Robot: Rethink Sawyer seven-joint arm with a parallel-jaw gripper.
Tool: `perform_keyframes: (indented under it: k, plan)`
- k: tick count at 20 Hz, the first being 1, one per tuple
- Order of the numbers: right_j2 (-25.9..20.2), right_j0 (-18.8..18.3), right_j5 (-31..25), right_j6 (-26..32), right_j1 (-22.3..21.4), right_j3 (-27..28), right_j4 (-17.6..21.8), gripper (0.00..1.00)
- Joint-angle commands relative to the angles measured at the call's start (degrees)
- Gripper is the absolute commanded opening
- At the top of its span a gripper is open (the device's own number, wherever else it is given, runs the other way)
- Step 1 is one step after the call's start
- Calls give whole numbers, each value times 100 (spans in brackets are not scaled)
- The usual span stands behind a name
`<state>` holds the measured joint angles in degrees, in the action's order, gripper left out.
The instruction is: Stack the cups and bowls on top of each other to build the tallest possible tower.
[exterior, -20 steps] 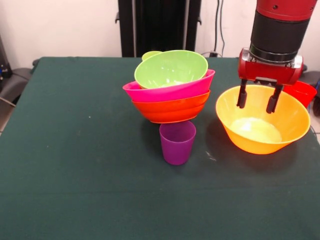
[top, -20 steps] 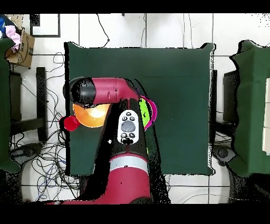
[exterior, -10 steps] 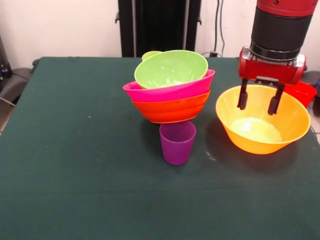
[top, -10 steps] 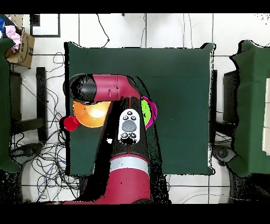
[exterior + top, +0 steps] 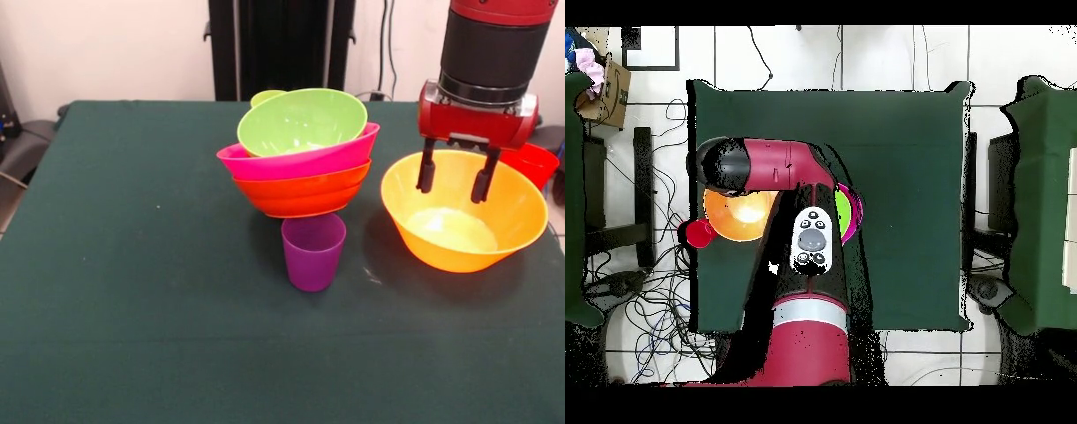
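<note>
The tower is a tilted stack of bowls: red-orange below, pink in the middle, lime green on top. A second lime green rim peeks out behind it. A purple cup stands upright just in front of the stack. To the right sits a large orange bowl, empty. My gripper hangs open over this bowl's far half, with its fingertips above rim level and nothing between them. In the overhead view my arm hides most of the orange bowl and the tower.
A small red vessel sits behind the orange bowl at the table's right edge; in the overhead view this red vessel lies at the left edge. The green cloth covers the table.
The gripper has shifted very slightly upward over the orange bowl and stays open. The bowls and the cup have not moved.
</note>
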<state>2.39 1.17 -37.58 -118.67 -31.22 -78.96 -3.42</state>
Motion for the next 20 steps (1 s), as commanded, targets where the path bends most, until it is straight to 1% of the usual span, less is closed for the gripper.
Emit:
perform_keyframes:
  k: [1,4,5,7,13,20]
  plan:
    - [-218,232,-169,-889,61,227,-133,100]
    - [-164,310,-307,-962,-3,268,-208,100]
    - [-109,360,-461,-1004,-33,340,-222,100]
    - [-43,437,-589,-1068,-65,394,-256,100]
    - [124,678,-572,-1268,40,546,-404,100]
    - [347,891,-736,-1369,196,837,-649,100]
